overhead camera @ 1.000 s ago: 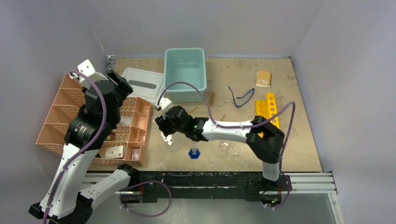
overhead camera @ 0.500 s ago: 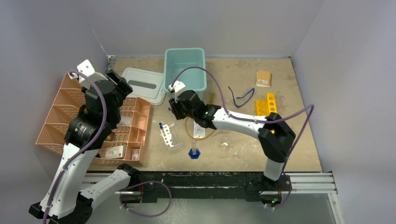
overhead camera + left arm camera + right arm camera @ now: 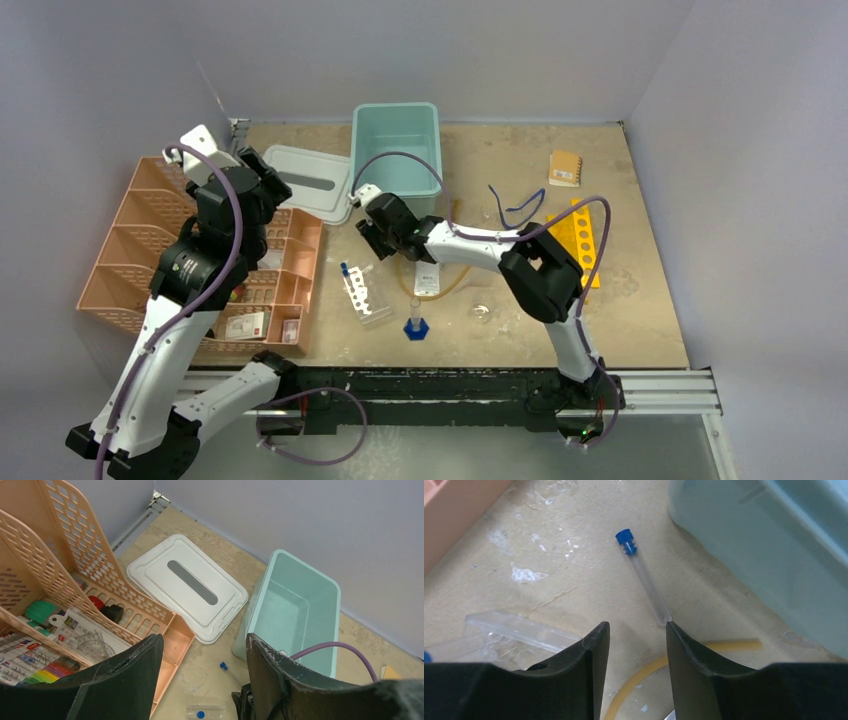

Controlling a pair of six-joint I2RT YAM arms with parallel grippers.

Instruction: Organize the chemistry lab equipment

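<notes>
My right gripper [image 3: 372,236] [image 3: 637,626] is open and empty, low over the table beside the teal bin [image 3: 398,158]. A loose blue-capped tube [image 3: 644,577] lies just ahead of its fingertips. The tube also shows in the left wrist view [image 3: 223,666]. A clear rack with blue-capped tubes [image 3: 360,292] [image 3: 519,630] lies to its left. Amber tubing [image 3: 448,286] [image 3: 644,672] curls under it, around a white packet [image 3: 427,281]. The blue-based cylinder [image 3: 415,325], glass dish [image 3: 482,312] and blue safety glasses [image 3: 515,208] lie apart. My left gripper [image 3: 262,178] [image 3: 204,640] is open and empty above the trays.
Peach organizer trays [image 3: 150,250] [image 3: 75,580] fill the left side. A white lid [image 3: 305,180] [image 3: 187,592] lies flat by the bin [image 3: 295,605]. A yellow holed rack [image 3: 580,235] and a small brown notebook [image 3: 565,168] are at the far right.
My right gripper moved from over the clear rack back toward the teal bin, leaving the rack on the table. My left arm shifted slightly right.
</notes>
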